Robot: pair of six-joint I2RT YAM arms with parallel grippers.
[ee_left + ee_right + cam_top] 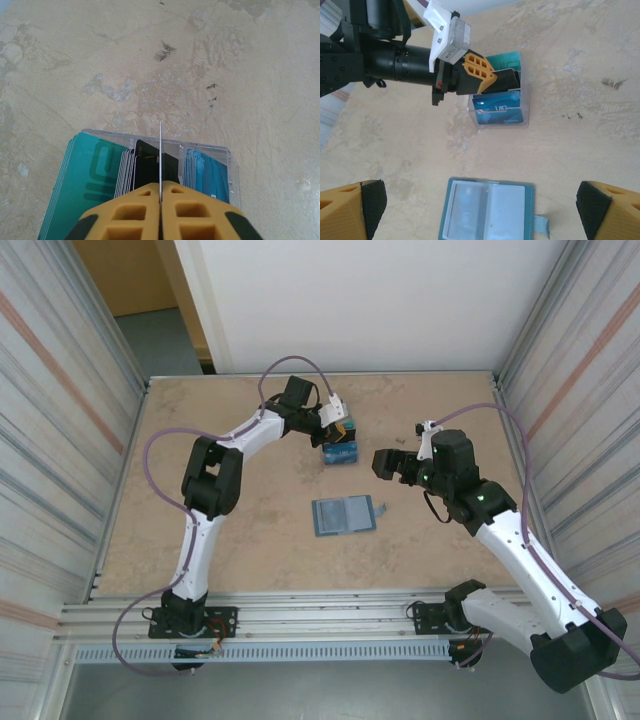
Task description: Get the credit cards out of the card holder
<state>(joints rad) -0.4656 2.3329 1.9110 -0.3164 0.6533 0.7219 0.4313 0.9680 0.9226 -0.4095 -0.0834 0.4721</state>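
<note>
The left pincer (160, 192) is closed on a thin card (160, 150), seen edge-on and upright, over a clear tray (210, 147) at the far middle of the table (250, 540). Stacks of teal, black and blue credit cards (85, 175) stand in that tray. The card holder (343, 515) lies spread flat, inner faces up, nearer the arms. The right pincer (388, 462) hangs above it, jaws wide apart, holding nothing.
</note>
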